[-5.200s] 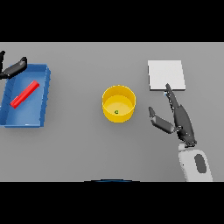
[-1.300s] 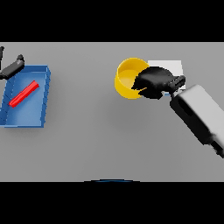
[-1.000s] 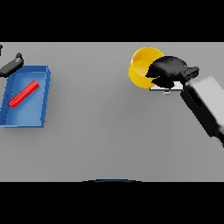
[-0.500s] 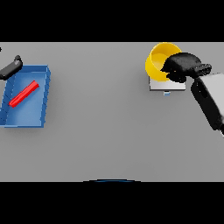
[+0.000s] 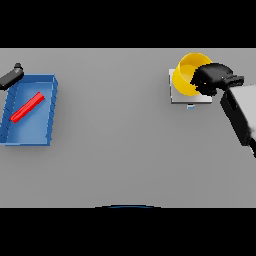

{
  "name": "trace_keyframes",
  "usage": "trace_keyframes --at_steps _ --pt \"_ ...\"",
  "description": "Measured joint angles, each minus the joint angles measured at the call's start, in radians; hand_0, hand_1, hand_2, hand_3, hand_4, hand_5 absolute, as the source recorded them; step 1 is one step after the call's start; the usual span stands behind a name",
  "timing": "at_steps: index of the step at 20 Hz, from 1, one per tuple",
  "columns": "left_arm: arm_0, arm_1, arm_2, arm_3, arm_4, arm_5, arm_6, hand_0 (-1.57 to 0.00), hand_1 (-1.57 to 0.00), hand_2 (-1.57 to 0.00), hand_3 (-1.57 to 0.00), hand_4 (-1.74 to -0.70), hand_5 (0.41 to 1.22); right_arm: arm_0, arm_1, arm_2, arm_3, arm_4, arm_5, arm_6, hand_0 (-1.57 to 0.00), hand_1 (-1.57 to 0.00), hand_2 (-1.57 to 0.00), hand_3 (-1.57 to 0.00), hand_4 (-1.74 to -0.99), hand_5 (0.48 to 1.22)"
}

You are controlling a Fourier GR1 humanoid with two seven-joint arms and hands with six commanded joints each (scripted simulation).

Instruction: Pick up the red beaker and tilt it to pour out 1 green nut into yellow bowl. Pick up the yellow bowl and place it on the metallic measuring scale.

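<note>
The yellow bowl [image 5: 188,74] is tilted and held over the metallic measuring scale [image 5: 178,96] at the far right. My right hand [image 5: 212,78] is shut on the bowl's right rim, its fingers curled round it. I cannot tell whether the bowl touches the scale. The red beaker [image 5: 27,107] lies on its side in the blue tray [image 5: 49,111] at the left. My left hand [image 5: 11,77] shows at the far left edge, just beyond the tray's far corner. No green nut shows.
The blue tray takes up the left side of the grey table [image 5: 115,145]. My right forearm [image 5: 241,112] reaches in from the right edge toward the scale.
My right hand has carried the yellow bowl from the table's middle to the right and farther back, to above the scale. The left hand has barely moved.
</note>
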Motion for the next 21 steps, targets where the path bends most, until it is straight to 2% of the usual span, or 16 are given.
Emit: trace_keyframes --at_steps 1,2,3,4,6,9,11,14,16,21 --pt "-0.006 0.001 0.004 0.003 0.003 -0.003 0.000 0.00 0.00 0.00 0.00 -0.84 0.771 -0.004 0.007 -0.002 0.016 0.000 -0.007 0.001 -1.42 -1.23 -1.40 -1.54 -1.728 1.221" --pt "-0.007 -0.002 0.002 0.004 0.002 -0.004 0.003 0.00 0.00 0.00 0.00 -0.84 0.772 -0.004 0.005 -0.007 0.023 -0.007 -0.006 -0.015 -1.40 -1.18 -1.29 -1.54 -1.670 1.221" --pt "0.000 0.004 0.005 -0.009 0.007 -0.001 -0.003 0.00 0.00 0.00 0.00 -0.84 0.773 -0.005 0.009 -0.010 0.026 -0.009 0.002 -0.001 -1.41 -1.15 -1.18 -1.39 -1.644 1.221" --pt "-0.013 -0.008 0.002 -0.001 0.004 0.001 0.010 0.00 0.00 0.00 0.00 -0.84 0.775 -0.013 0.019 -0.011 0.037 -0.007 0.004 0.010 -1.32 -1.04 -1.04 -1.24 -1.621 1.155" --pt "-0.005 -0.011 0.000 0.002 0.001 0.007 0.000 0.00 0.00 0.00 0.00 -0.85 0.771 -0.006 0.018 -0.021 0.029 -0.025 0.025 0.017 -1.05 -0.78 -0.78 -0.98 -1.580 1.037" --pt "-0.006 -0.004 0.007 0.011 0.003 0.001 -0.010 0.00 0.00 0.00 0.00 -0.85 0.766 -0.017 0.016 -0.036 0.038 -0.041 0.059 0.041 -0.71 -0.52 -0.52 -0.72 -1.540 0.923" --pt "-0.010 -0.010 0.002 0.017 0.000 -0.003 -0.004 0.00 0.00 0.00 0.00 -0.85 0.766 -0.023 0.017 -0.038 0.045 -0.044 0.070 0.039 -0.46 -0.35 -0.40 -0.61 -1.514 0.881" --pt "0.000 0.001 0.006 -0.012 0.005 0.004 -0.011 0.00 0.00 0.00 0.00 -0.85 0.771 -0.023 0.016 -0.029 0.068 -0.032 0.070 0.029 -0.24 -0.18 -0.26 -0.47 -1.471 0.836" --pt "-0.016 -0.021 0.003 0.004 0.008 0.005 0.005 0.00 0.00 0.00 0.00 -0.86 0.772 -0.022 0.003 -0.021 0.065 -0.026 0.080 0.019 -0.15 -0.11 -0.18 -0.40 -1.452 0.818" --pt "-0.006 0.000 0.003 -0.022 0.000 0.026 0.017 0.00 0.00 0.00 0.00 -0.85 0.768 -0.014 0.003 -0.004 0.059 -0.011 0.075 0.008 -0.05 -0.04 -0.06 -0.26 -1.414 0.796"
